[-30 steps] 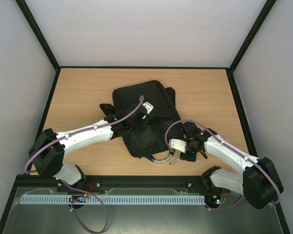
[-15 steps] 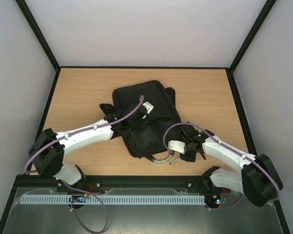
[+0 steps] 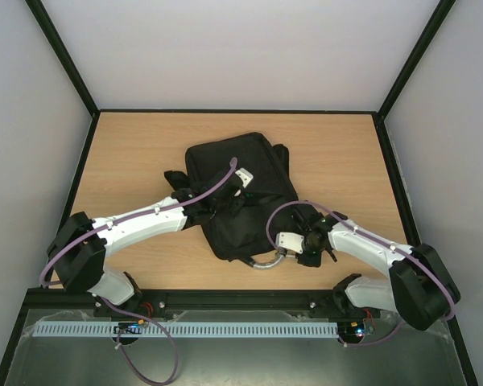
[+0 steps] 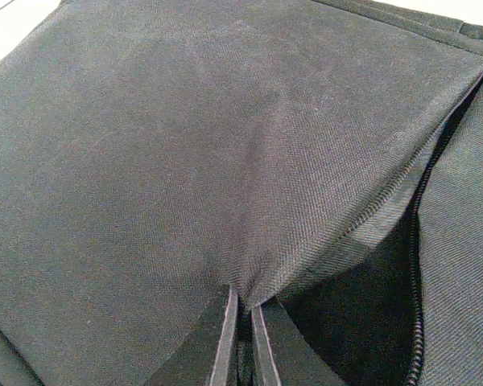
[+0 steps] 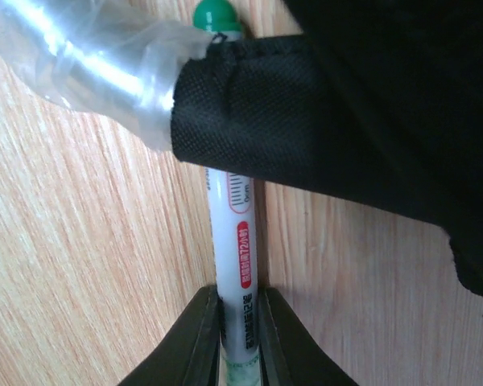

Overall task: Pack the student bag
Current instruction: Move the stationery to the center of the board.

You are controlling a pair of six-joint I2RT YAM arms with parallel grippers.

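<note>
The student bag (image 3: 241, 173) is a large black backpack lying in the middle of the table, with its grey loop handle (image 3: 264, 261) at the near end. My left gripper (image 3: 240, 201) is shut on a fold of the bag's fabric (image 4: 185, 161) beside the open zip (image 4: 419, 241), and holds the flap up over a dark opening. My right gripper (image 3: 294, 256) is low on the table beside the handle. In the right wrist view it (image 5: 239, 297) is shut on a white marker (image 5: 236, 241) with a green cap (image 5: 217, 16). The marker runs under a black strap end (image 5: 249, 129).
The plastic-wrapped grey handle (image 5: 88, 64) lies just left of the marker's cap. Black straps (image 3: 175, 177) stick out at the bag's left side. Bare wooden table (image 3: 137, 153) surrounds the bag, with black frame rails (image 3: 80, 177) and white walls at the edges.
My right gripper has moved down beside the bag's handle and now covers the marker that lay on the table. The left arm and the bag have not moved.
</note>
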